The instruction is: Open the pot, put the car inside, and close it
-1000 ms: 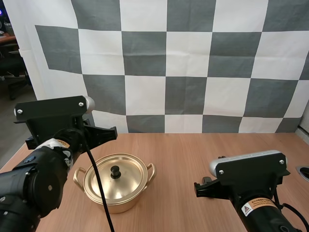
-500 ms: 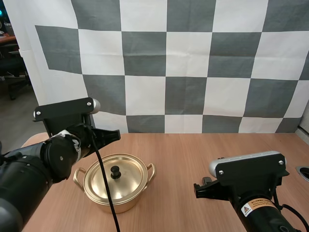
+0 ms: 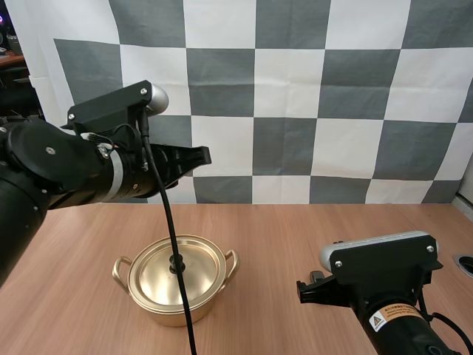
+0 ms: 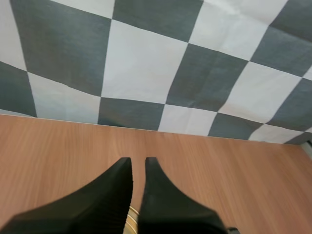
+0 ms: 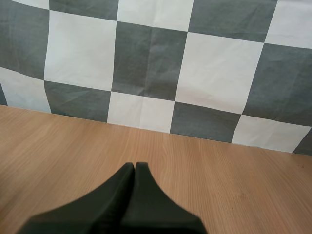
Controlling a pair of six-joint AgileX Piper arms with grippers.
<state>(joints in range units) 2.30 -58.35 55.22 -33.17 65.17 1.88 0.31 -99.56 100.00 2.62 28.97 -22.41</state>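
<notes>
High view first: pot lidded, left arm aloft

High view: a gold pot [image 3: 177, 316] stands on the wooden counter [image 3: 295, 229], toward the near left. Its lid [image 3: 196, 274] sits flat on the rim, with a black knob [image 3: 179, 263] at the centre, and a small loop handle juts out at each side. The left arm [image 3: 66, 166] hangs well above the pot and touches nothing. Its left gripper [image 3: 203, 155] points level toward the middle of the scene, and from this angle I cannot tell how the fingers are set. The right arm [image 3: 380, 270] sits low at the near right, well apart from the pot.

Left wrist view: the left gripper's two black fingers stand slightly spread, with a narrow gap between them and nothing held in it (one ribbed inner face shows along that gap). Bare counter runs ahead of the tips. A sliver of gold metal, the pot's edge, shows just beneath the fingers.

Right wrist view: the right gripper [image 5: 135, 168] has its fingers pressed together into one dark wedge, pinching nothing. It sits over plain wood grain.
</notes>
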